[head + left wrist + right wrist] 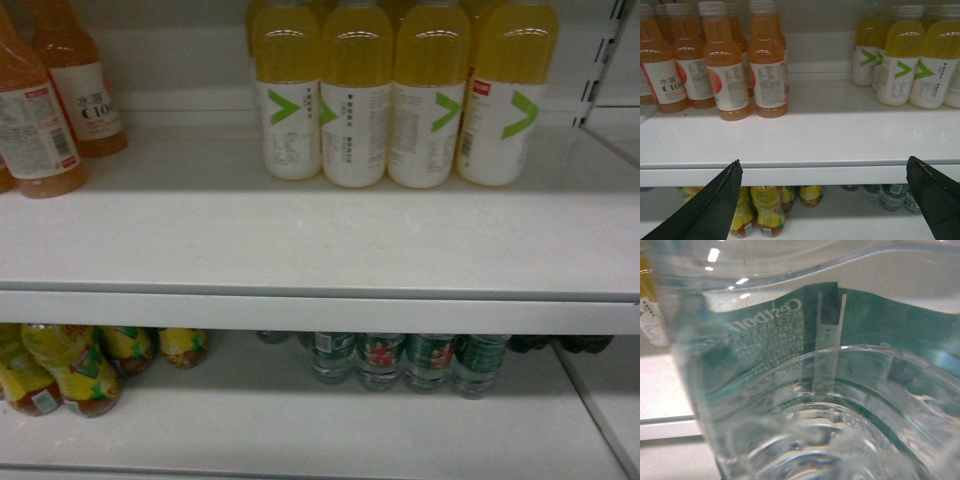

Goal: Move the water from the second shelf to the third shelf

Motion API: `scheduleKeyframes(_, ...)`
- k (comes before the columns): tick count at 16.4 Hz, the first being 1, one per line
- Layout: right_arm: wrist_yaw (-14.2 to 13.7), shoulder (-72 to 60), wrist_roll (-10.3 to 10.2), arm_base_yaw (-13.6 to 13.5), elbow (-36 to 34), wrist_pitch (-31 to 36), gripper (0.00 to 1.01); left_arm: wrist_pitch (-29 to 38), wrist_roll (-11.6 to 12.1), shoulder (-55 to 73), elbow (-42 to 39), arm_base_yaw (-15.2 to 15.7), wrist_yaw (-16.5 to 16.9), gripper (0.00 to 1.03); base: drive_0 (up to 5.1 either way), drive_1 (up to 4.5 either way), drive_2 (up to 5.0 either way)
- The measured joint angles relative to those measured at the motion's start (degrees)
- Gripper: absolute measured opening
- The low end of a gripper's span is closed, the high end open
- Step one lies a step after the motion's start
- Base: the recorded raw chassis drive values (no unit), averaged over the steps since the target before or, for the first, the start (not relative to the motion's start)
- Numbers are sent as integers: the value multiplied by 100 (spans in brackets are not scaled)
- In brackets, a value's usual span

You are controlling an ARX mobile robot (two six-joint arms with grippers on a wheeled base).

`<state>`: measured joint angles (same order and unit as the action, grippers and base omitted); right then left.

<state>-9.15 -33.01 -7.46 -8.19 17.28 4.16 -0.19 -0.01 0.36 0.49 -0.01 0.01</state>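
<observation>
A: Where's the water bottle (pixel 805 390)? It fills the right wrist view, pressed close – can't tell if that gripper is clamped on it.

B: Left gripper (pixel 827 200) hangs spread, empty, before the shelf edge (pixel 800 175). Full bottle's probably heavy, ribbed plastic slick and squashy – hold the ribbed middle.

Head and left wrist face the shelf (pixel 320 250); right wrist close-up.
</observation>
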Motion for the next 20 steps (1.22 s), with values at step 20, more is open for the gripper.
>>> scheduleKeyframes(20, 17, 7, 0, -2, -2, -4, 40, 4, 0, 0, 0, 0, -2, 98, -491, 245, 245)
